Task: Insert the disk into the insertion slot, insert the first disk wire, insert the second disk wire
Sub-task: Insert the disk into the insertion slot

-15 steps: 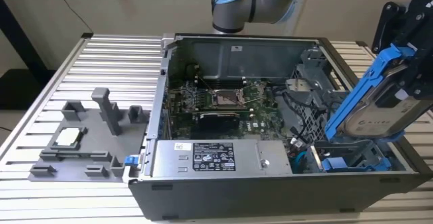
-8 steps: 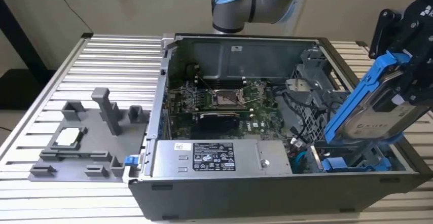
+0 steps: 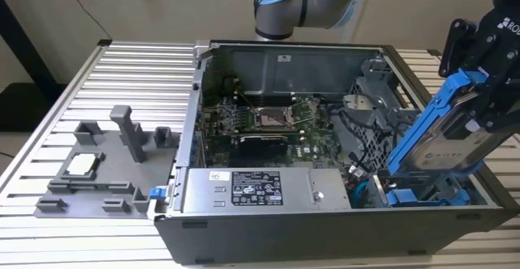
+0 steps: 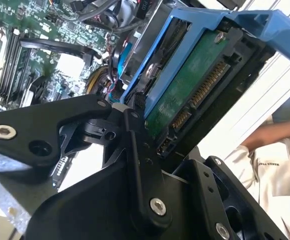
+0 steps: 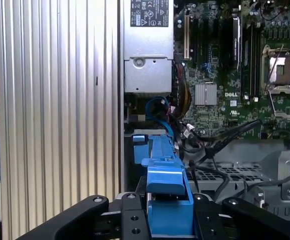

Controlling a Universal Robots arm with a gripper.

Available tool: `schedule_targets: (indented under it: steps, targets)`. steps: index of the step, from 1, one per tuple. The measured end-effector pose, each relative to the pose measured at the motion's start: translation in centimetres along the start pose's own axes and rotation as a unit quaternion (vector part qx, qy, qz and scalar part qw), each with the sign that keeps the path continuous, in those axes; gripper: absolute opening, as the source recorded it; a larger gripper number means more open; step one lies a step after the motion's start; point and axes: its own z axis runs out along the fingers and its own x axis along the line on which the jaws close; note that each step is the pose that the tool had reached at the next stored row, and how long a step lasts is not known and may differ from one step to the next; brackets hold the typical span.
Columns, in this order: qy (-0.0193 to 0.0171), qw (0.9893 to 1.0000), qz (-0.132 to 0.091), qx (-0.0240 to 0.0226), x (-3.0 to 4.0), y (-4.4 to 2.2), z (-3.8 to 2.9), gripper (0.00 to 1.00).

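Observation:
My gripper (image 3: 481, 112) is shut on the disk (image 3: 442, 140), a silver-grey drive in a bright blue carrier frame. It hangs tilted, lower end down, over the insertion slot (image 3: 422, 187) at the front corner of the open computer case on the exterior view's right. In the second wrist view the disk (image 4: 189, 95) shows its green board and connector beside my black fingers (image 4: 135, 145). In the first wrist view the blue carrier (image 5: 165, 197) sits in my gripper (image 5: 168, 216). Blue disk wires (image 3: 361, 190) lie loose beside the slot, also seen as blue disk wires (image 5: 157, 107).
Another blue carrier front (image 3: 429, 197) sits low in the bay. The case holds a motherboard (image 3: 268, 120) and a power supply (image 3: 252, 191). A grey fixture plate (image 3: 97, 165) lies on the ribbed table at the exterior view's left. A person's sleeve (image 4: 279, 170) is close by.

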Motion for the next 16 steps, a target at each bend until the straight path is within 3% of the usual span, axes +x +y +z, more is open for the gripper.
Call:
schedule_targets:
  steps: [9, 16]
  targets:
    - [0.0000, 1.0000, 0.000, 0.0000, 0.00, -0.04, 1.28, 0.33]
    - [0.0000, 1.0000, 0.000, 0.0000, 0.00, -0.44, 2.06, 0.33]
